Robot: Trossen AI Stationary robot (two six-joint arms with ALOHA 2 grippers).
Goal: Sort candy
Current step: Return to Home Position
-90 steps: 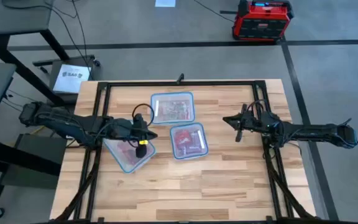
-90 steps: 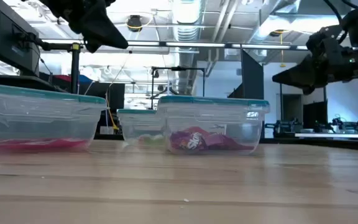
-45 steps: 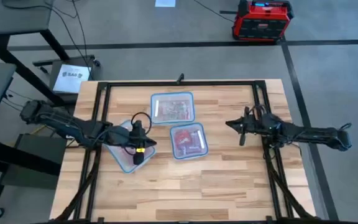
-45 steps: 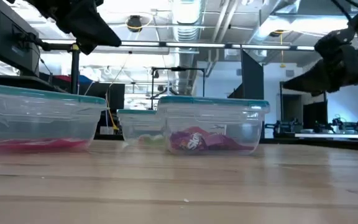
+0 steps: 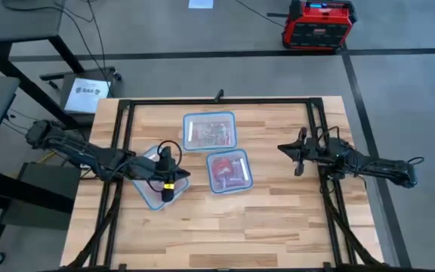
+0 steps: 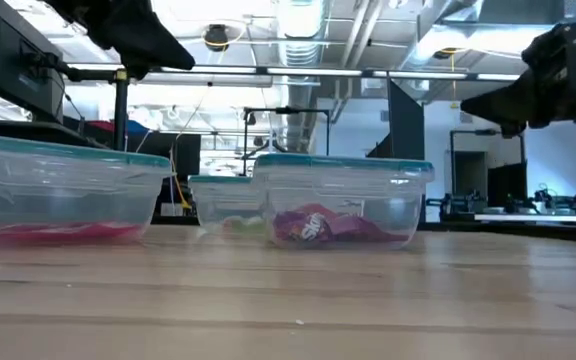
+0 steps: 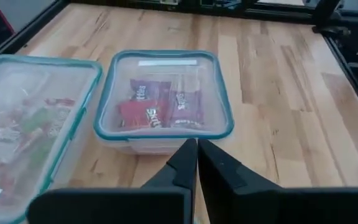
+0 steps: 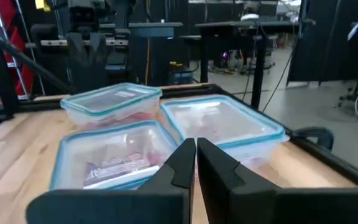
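Left claw closed, empty; lidded bin of candy just ahead. Right claw closed, empty; same bin ahead, apart.

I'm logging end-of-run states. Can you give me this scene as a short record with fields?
Surface: wooden table
Containers: three clear lidded bins: back bin, middle bin, left bin
Contents: candy packets visible inside the middle bin
Left gripper: shut, empty, raised over the left bin, facing the middle bin
Right gripper: shut, empty, raised over the table's right side, apart from the bins
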